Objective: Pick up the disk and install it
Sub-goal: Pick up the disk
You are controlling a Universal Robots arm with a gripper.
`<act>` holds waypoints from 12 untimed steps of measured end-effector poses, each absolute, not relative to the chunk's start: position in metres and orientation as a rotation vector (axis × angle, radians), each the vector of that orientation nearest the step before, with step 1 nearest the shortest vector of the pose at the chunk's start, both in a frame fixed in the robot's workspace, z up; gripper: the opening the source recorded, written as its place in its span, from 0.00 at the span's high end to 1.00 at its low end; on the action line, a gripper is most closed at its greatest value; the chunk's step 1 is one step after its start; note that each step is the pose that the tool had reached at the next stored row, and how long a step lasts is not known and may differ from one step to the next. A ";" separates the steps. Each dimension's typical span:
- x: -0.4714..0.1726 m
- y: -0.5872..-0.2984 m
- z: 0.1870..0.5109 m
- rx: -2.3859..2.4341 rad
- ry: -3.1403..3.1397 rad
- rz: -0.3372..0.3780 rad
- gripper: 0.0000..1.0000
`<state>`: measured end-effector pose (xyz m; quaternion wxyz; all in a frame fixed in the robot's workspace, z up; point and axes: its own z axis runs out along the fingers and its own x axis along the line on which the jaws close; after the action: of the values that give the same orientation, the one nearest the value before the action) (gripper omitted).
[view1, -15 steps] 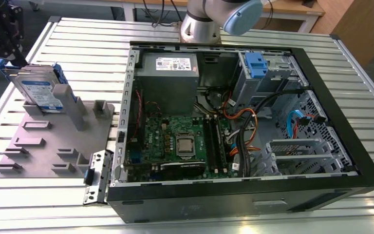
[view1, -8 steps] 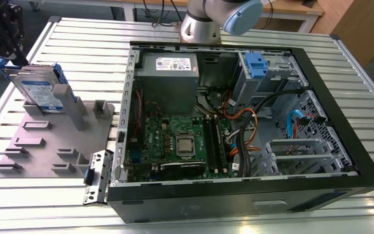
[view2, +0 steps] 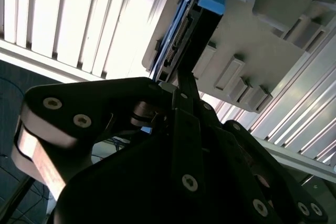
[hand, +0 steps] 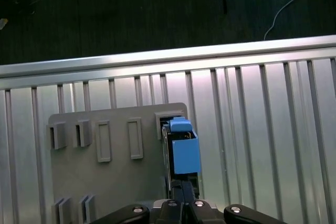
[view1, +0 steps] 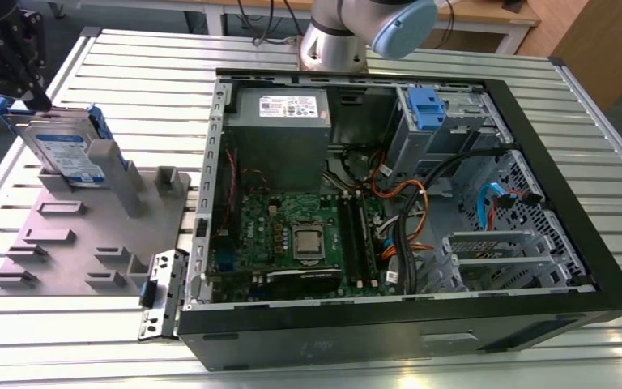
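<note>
Your tool point(view1: 35, 100) hangs over the far corner of the slatted metal surface point(view1: 127, 65) on the exterior view's left, right at the upper edge of the disk point(view1: 68, 154). You cannot tell from any view whether the tool is spread, pressed together or pinching the disk. The disk stands on edge in a slot of the grey holder plate point(view1: 84, 243), its labelled silver face towards the exterior camera and its blue rails along the sides. In the first wrist view the tool point(hand: 182, 184) lines up with the disk point(hand: 185, 156), seen edge-on with a blue rail uppermost, at one corner of the holder plate point(hand: 115, 182). In the second wrist view the tool point(view2: 181, 80) reaches to the dark edge of the disk point(view2: 191, 32). To the exterior view's right, well apart from the disk, the open computer case point(view1: 419, 324) lies on its side with the motherboard point(view1: 289, 235) exposed and a blue bracket point(view1: 424, 109) in its drive bay.
</note>
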<state>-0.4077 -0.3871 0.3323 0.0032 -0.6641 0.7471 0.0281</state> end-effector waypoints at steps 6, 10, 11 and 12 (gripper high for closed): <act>-0.404 -0.387 0.331 -2.081 2.343 0.088 0.89; -0.404 -0.387 0.331 -2.081 2.344 0.088 0.89; -0.404 -0.387 0.331 -2.081 2.343 0.088 0.89; -0.404 -0.387 0.331 -2.081 2.343 0.088 0.89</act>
<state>-0.4043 -0.3872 0.3307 0.0032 -0.6637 0.7475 0.0281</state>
